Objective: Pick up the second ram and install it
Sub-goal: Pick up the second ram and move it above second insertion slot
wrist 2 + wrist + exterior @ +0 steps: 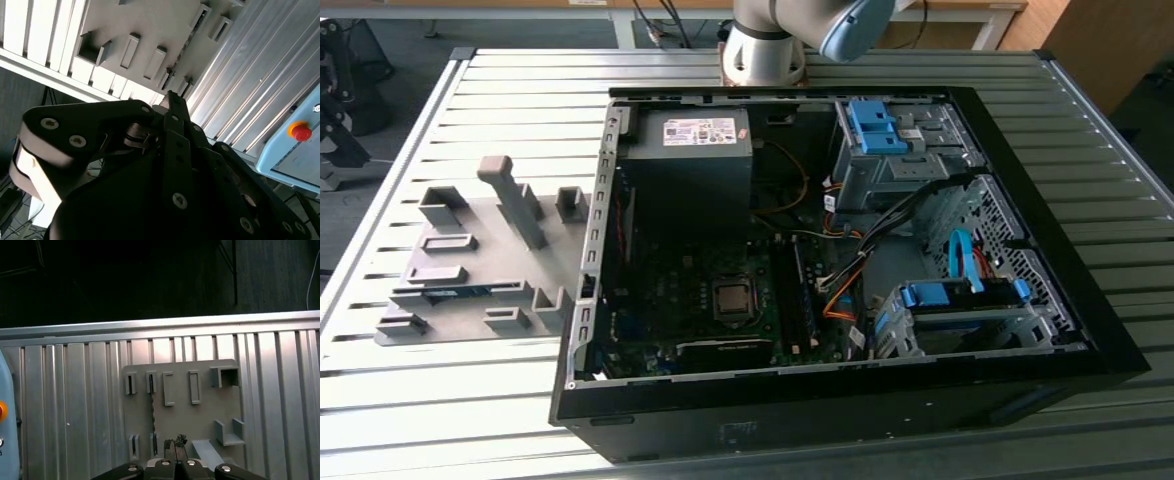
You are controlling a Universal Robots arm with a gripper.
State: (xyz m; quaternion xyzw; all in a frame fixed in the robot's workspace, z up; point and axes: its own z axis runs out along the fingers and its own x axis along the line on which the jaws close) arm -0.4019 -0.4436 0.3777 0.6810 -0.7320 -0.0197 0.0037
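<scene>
Hand (175, 447) closed, fingertips pressed together, nothing between them that we can see. We read it as hovering above the grey fixture (200, 420), touching nothing.

Below the hand, just off to one side of the fingertips, is the second ram (152, 412). It stands on edge with each end in a slotted holder of the fixture. Hand and ram are apart, so pick not done and install not done. By our read the whole task is left.

Close by the hand, on the opposite side from the ram, is the fixture's tall post (205, 452). We rate it the nearest obstacle around the stick.

Under all that is the slatted metal worktop (75, 405). Further out from the hand is a light-blue box (285, 155) with a red stop button (300, 132), well apart from the ram.

Farthest from the hand is the open PC case (854, 425), lying on the worktop just beside the fixture. Its memory slots (797, 290) run next to the CPU socket (735, 297). They're too dark for us to tell whether a stick is seated there. Orange and black cables (843, 292) hang just beside the slots, on the side away from the socket. We judge them most likely to crowd the way in. Light-blue drive-bay latches (874, 125) sit deeper in the case, apart from the slots.
</scene>
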